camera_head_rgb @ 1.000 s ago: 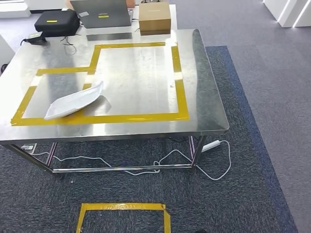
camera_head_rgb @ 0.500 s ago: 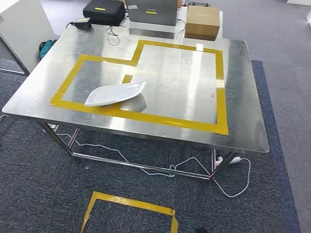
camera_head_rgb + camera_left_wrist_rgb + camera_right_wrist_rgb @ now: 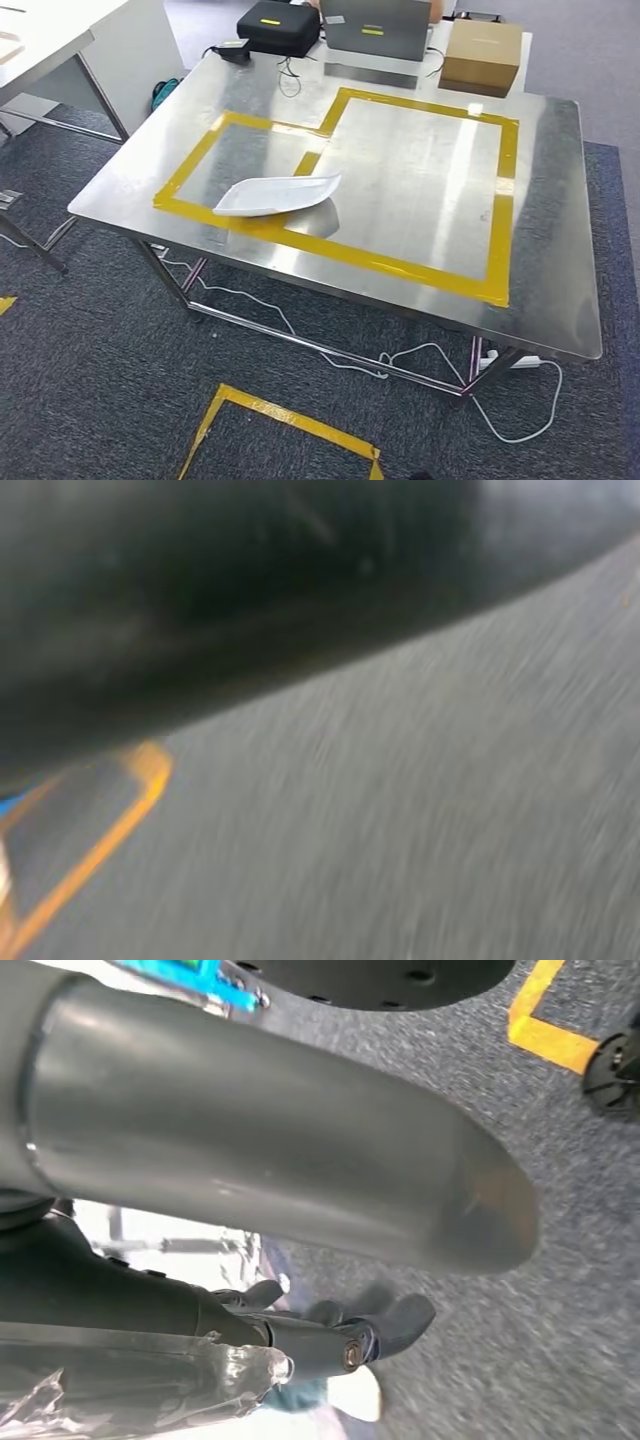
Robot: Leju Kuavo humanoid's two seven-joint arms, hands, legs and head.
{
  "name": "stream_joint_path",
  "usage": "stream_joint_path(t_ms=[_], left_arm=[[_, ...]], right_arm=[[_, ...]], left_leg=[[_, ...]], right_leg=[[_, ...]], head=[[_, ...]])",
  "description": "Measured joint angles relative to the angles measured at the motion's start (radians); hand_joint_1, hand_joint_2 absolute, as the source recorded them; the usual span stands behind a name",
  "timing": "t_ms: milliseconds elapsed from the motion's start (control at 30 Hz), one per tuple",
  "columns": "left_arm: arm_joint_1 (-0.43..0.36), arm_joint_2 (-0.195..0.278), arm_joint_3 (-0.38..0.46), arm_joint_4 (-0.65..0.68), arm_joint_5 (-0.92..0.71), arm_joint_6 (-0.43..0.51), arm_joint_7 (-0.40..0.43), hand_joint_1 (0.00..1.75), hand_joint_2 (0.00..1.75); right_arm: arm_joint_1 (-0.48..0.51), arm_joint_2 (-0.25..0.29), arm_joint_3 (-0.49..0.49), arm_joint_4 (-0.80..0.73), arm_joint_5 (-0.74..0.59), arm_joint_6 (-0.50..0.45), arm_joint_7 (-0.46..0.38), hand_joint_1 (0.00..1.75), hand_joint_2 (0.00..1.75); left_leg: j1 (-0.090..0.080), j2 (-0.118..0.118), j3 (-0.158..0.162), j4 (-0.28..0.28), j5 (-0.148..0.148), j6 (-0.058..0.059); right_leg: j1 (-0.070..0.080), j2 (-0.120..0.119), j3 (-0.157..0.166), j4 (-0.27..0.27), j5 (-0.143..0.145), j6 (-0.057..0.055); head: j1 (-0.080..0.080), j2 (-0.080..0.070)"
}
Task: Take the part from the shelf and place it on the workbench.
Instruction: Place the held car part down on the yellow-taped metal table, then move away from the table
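While the right hand (image 3: 355,1345) is hanging low over grey carpet, its dark fingers (image 3: 404,1318) are curling loosely and whether they are holding anything cannot be told. Crinkled clear plastic wrap (image 3: 136,1380) is lying along the arm just behind it. Well apart from that hand, the part (image 3: 276,195), a long, shallow white shell tapering to a point at each end, is lying on the steel surface (image 3: 566,260), overlapping the yellow tape outline (image 3: 501,205). A cardboard box (image 3: 481,56) is sitting at the far edge.
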Motion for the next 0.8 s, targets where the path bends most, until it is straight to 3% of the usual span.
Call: stream_joint_path(t_ms=[67, 100, 133, 200, 233, 300, 333, 400, 467, 533, 600, 633, 700, 767, 800], left_arm=[[-0.011, -0.043, 0.001, 0.075, 0.059, 0.01, 0.022, 0.0, 0.0], [-0.014, -0.064, 0.001, 0.109, 0.087, 0.012, 0.028, 0.0, 0.0], [-0.016, -0.081, 0.001, 0.141, 0.116, 0.015, 0.033, 0.0, 0.0], [-0.021, -0.114, 0.002, 0.197, 0.177, 0.018, 0.041, 0.0, 0.0], [-0.026, -0.128, 0.002, 0.222, 0.199, 0.02, 0.045, 0.0, 0.0], [-0.039, -0.157, 0.001, 0.266, 0.211, 0.02, 0.055, 0.0, 0.0], [-0.044, -0.172, 0.001, 0.284, 0.208, 0.019, 0.058, 0.0, 0.0], [-0.045, -0.193, 0.0, 0.313, 0.205, 0.018, 0.061, 0.0, 0.0], [-0.046, -0.206, 0.0, 0.333, 0.202, 0.016, 0.063, 0.0, 0.0], [-0.053, -0.215, -0.002, 0.348, 0.195, 0.012, 0.062, 0.0, 0.0], [-0.058, -0.222, -0.008, 0.362, 0.183, 0.012, 0.054, 0.0, 0.0], [-0.058, -0.225, -0.013, 0.369, 0.175, 0.014, 0.045, 0.0, 0.0], [-0.058, -0.229, -0.025, 0.382, 0.158, 0.021, 0.02, 0.0, 0.0], [-0.059, -0.228, -0.038, 0.389, 0.147, 0.024, 0.0, 0.0, 0.0], [-0.06, -0.227, -0.044, 0.391, 0.142, 0.024, -0.008, 0.0, 0.0]], right_arm=[[0.005, -0.003, -0.002, 0.0, -0.002, -0.003, -0.001, 0.0, 0.0], [0.006, -0.005, -0.003, 0.0, -0.003, -0.005, -0.001, 0.0, 0.0], [0.006, -0.007, -0.004, 0.0, -0.004, -0.008, -0.001, 0.0, 0.0], [0.005, -0.008, -0.007, 0.001, -0.008, -0.015, 0.0, 0.0, 0.0], [0.006, -0.009, -0.008, 0.001, -0.01, -0.018, 0.0, 0.0, 0.0], [0.006, -0.01, -0.011, 0.001, -0.013, -0.024, 0.0, 0.0, 0.0], [0.005, -0.011, -0.013, 0.001, -0.014, -0.026, 0.0, 0.0, 0.0], [0.0, -0.012, -0.017, 0.0, -0.016, -0.03, 0.0, 0.0, 0.0], [-0.001, -0.013, -0.021, 0.0, -0.017, -0.032, -0.001, 0.0, 0.0], [0.004, -0.015, -0.025, 0.001, -0.018, -0.033, -0.002, 0.0, 0.0], [0.009, -0.016, -0.027, 0.001, -0.018, -0.033, -0.003, 0.0, 0.0], [0.01, -0.018, -0.028, 0.001, -0.018, -0.033, -0.003, 0.0, 0.0], [0.01, -0.021, -0.031, 0.002, -0.016, -0.032, -0.003, 0.0, 0.0], [0.01, -0.023, -0.034, 0.002, -0.014, -0.03, -0.004, 0.0, 0.0], [0.009, -0.023, -0.034, 0.003, -0.013, -0.029, -0.008, 0.0, 0.0]], left_leg=[[0.001, 0.038, -0.066, 0.13, -0.057, -0.005], [0.003, 0.044, -0.086, 0.169, -0.065, -0.006], [0.005, 0.048, -0.088, 0.173, -0.054, -0.007], [0.006, 0.067, -0.035, 0.077, 0.009, -0.006], [0.004, 0.091, 0.003, 0.008, 0.037, -0.005], [-0.001, 0.121, 0.05, -0.081, 0.061, 0.007], [-0.003, 0.122, 0.056, -0.095, 0.058, 0.014], [-0.004, 0.098, 0.055, -0.098, 0.058, 0.029], [-0.001, 0.076, 0.055, -0.1, 0.062, 0.042], [0.0, 0.051, 0.053, -0.101, 0.064, 0.052], [-0.003, 0.02, 0.051, -0.1, 0.065, 0.056], [-0.003, 0.005, 0.052, -0.1, 0.065, 0.056], [-0.002, -0.027, 0.054, -0.099, 0.065, 0.053], [-0.001, -0.055, 0.052, -0.096, 0.067, 0.045], [-0.001, -0.066, 0.049, -0.095, 0.069, 0.038]], right_leg=[[0.002, -0.028, 0.001, -0.002, -0.002, -0.004], [0.002, -0.042, 0.002, -0.002, -0.003, -0.004], [0.002, -0.055, 0.003, -0.002, -0.005, -0.003], [0.002, -0.078, 0.009, -0.002, -0.01, 0.004], [0.004, -0.089, 0.011, -0.001, -0.014, 0.01], [0.009, -0.111, 0.014, 0.001, -0.024, 0.023], [0.011, -0.121, 0.016, 0.0, -0.028, 0.029], [0.008, -0.131, 0.027, -0.002, -0.034, 0.04], [0.004, -0.082, 0.017, 0.039, -0.067, 0.05], [0.003, -0.02, -0.04, 0.163, -0.134, 0.054], [0.003, -0.005, -0.1, 0.279, -0.173, 0.053], [0.002, -0.003, -0.11, 0.287, -0.163, 0.051], [-0.001, 0.011, -0.075, 0.192, -0.092, 0.05], [-0.01, 0.061, -0.022, 0.065, -0.035, 0.051], [-0.012, 0.08, -0.007, 0.031, -0.025, 0.05]], head=[[-0.005, 0.0], [-0.005, 0.0], [-0.005, 0.0], [-0.005, 0.0], [-0.006, 0.0], [-0.004, 0.0], [-0.002, 0.0], [0.003, 0.0], [0.008, 0.0], [0.014, 0.0], [0.016, 0.0], [0.016, 0.0], [0.017, 0.0], [0.018, 0.0], [0.019, 0.0]])
